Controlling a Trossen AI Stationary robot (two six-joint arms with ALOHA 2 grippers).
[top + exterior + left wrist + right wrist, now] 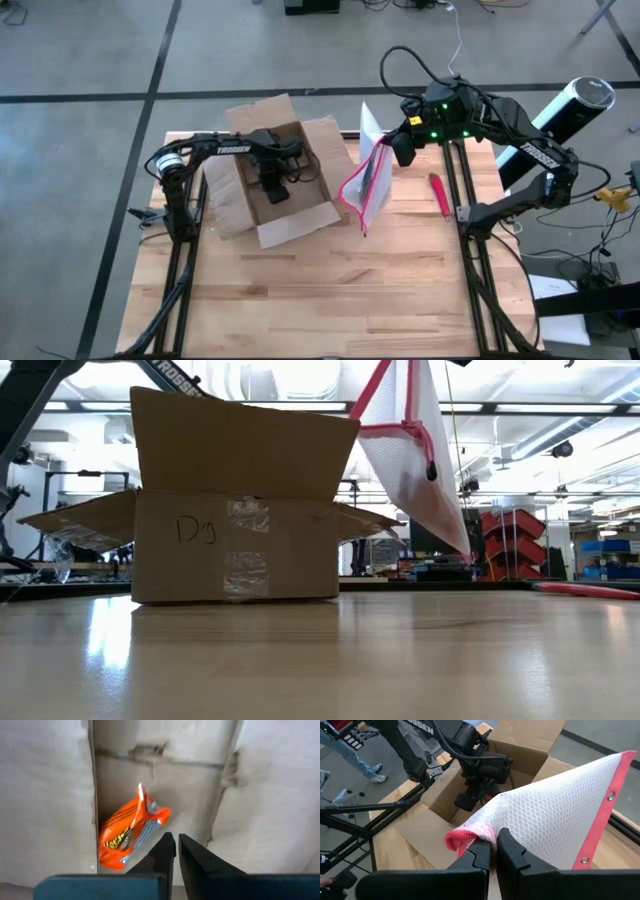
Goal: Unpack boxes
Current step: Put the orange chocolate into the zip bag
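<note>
Though hidden elsewhere, an orange packet [129, 829] lies inside the box [45, 800].

The near half of the tabletop [330, 300] lies open, while the flapped box [300, 215] with the left tool [274, 192] inside and the hanging pouch [366, 185] crowd the far side.
</note>
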